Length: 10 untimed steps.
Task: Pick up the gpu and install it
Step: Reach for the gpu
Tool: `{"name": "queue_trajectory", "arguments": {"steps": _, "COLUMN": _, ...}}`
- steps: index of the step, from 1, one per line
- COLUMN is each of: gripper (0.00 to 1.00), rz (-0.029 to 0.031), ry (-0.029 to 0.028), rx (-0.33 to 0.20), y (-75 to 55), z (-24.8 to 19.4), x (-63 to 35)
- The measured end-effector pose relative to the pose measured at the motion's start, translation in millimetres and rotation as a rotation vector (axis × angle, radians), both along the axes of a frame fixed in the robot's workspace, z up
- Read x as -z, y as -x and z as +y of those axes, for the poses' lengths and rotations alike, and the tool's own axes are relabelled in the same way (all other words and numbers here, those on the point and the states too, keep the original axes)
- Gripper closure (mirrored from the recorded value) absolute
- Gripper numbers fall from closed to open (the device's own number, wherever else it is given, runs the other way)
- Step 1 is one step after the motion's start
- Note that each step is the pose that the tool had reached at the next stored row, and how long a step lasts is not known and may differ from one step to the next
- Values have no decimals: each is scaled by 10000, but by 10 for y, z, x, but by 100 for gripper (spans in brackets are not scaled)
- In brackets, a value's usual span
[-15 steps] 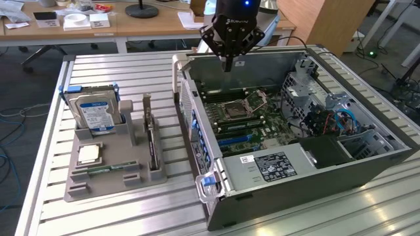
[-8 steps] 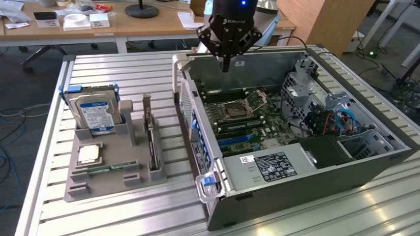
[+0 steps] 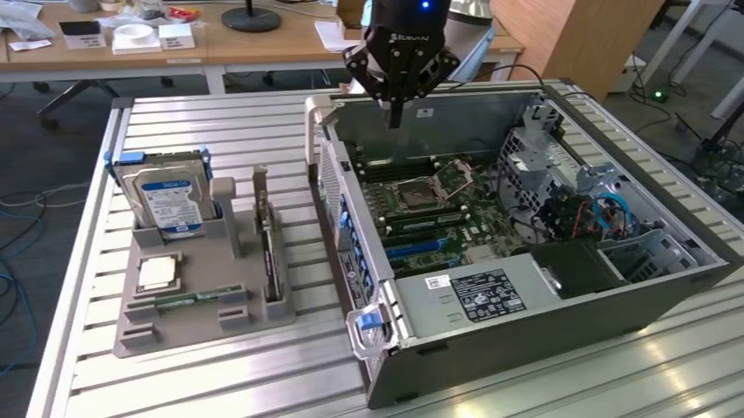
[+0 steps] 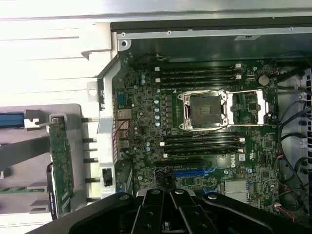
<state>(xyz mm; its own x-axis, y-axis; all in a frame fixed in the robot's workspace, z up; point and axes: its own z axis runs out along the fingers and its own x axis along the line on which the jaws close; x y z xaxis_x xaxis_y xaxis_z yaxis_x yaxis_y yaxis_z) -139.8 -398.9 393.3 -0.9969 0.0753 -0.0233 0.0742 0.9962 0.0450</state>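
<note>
Clearly upright on edge in the holder [image 3: 221,315], at nine o'clock from the open case [image 3: 524,318]: gpu [image 3: 270,252], thin and flat, green board, dark face, silver bracket at one end. Hovering at twelve o'clock over the case, pincer [image 3: 395,115] pinched shut, holding nothing.

A computer hardware lab set in an office: a slotted metal bench [image 3: 209,383] carries an opened computer case [image 3: 605,305] and a grey parts holder [image 3: 198,324], with wooden desks [image 3: 233,45] and loose floor cables [image 3: 14,213] beyond.
</note>
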Motion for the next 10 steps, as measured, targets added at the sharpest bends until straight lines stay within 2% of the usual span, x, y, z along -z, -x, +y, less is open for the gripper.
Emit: {"name": "queue_trajectory", "arguments": {"steps": 10, "gripper": 89, "rz": 0, "ry": -1, "rx": -1, "y": 95, "z": 0, "x": 0}}
